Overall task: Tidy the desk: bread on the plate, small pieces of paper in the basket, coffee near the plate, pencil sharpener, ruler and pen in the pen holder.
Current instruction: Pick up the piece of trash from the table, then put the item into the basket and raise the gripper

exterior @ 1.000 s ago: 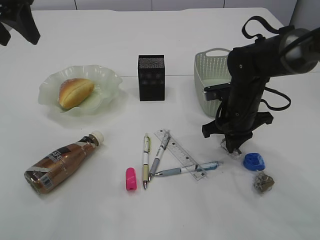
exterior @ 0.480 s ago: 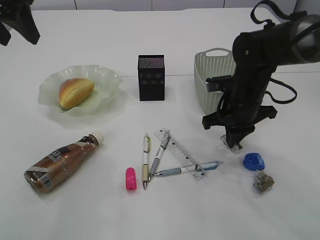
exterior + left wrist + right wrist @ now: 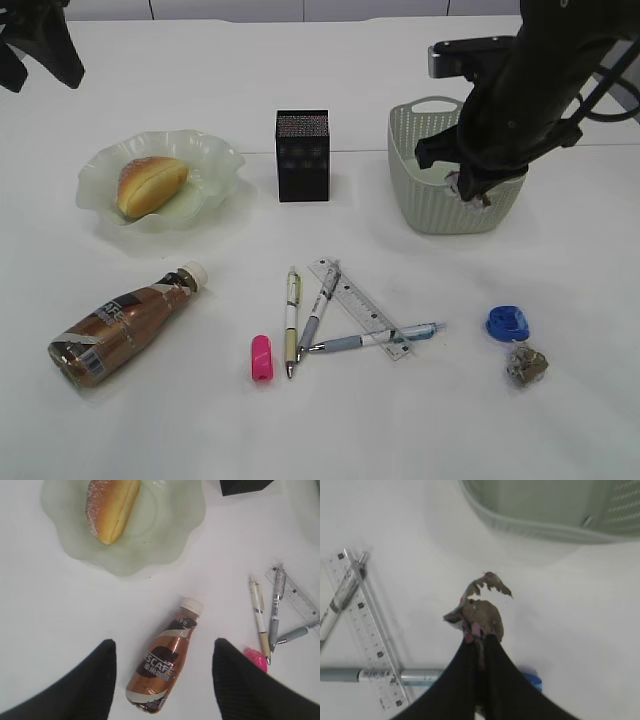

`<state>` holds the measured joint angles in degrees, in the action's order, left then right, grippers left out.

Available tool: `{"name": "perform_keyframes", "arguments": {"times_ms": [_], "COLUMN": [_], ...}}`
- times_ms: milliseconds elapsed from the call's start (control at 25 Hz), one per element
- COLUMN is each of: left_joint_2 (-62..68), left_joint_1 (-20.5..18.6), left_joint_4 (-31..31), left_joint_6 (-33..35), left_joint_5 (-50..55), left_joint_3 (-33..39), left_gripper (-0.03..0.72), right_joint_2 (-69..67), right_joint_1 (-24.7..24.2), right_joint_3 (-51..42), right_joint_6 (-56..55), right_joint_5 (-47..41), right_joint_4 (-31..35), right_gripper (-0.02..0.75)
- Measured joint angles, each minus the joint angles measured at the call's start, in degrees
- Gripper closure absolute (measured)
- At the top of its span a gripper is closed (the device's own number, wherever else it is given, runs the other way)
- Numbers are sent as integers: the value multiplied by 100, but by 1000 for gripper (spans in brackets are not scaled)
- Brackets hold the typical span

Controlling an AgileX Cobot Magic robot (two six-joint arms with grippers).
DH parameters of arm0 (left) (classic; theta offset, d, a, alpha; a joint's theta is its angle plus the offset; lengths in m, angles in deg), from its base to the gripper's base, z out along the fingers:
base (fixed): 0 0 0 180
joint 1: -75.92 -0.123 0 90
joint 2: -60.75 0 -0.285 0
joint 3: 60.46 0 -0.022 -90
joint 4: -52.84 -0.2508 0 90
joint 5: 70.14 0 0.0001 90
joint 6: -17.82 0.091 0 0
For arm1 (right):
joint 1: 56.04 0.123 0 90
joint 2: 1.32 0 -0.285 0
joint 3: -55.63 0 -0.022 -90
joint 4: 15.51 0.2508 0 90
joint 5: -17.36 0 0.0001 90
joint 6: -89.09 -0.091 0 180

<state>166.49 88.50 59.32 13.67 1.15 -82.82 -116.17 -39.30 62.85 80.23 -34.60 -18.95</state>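
Right pincer is clamped on a crumpled paper scrap at the basket front rim; centre over the basket before you release.

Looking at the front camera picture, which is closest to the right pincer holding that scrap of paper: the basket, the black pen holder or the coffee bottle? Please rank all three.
From the right pincer, shut on a crumpled paper scrap:
1. The basket, directly beneath and behind it, on the right side.
2. The pen holder, to its left, mid-table.
3. The coffee, lying far left at the front edge.
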Motion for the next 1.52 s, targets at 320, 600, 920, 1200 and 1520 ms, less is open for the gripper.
{"name": "perform_keyframes", "arguments": {"times_ms": [320, 600, 920, 1200, 1520], "left_joint_2": [0, -10, -21, -21, -21], "left_joint_1": [1, 1, 1, 1, 1], "left_joint_4": [129, 162, 171, 183, 183], "left_joint_6": [10, 28, 28, 28, 28], "left_joint_5": [0, 0, 0, 0, 0], "left_joint_3": [0, 0, 0, 0, 0], "left_gripper": [255, 258, 260, 260, 261], "right_joint_2": [68, -213, -1140, -1593, -1787], "right_joint_1": [0, -8, -187, -509, -557], "right_joint_3": [660, 1459, 2024, 2141, 2173], "right_joint_6": [-623, -1328, -1653, -1690, -1690], "right_joint_5": [502, 740, 981, 1165, 1336], "right_joint_4": [-1238, -2170, -2226, -1865, -1780], "right_gripper": [725, 725, 725, 725, 599]}}
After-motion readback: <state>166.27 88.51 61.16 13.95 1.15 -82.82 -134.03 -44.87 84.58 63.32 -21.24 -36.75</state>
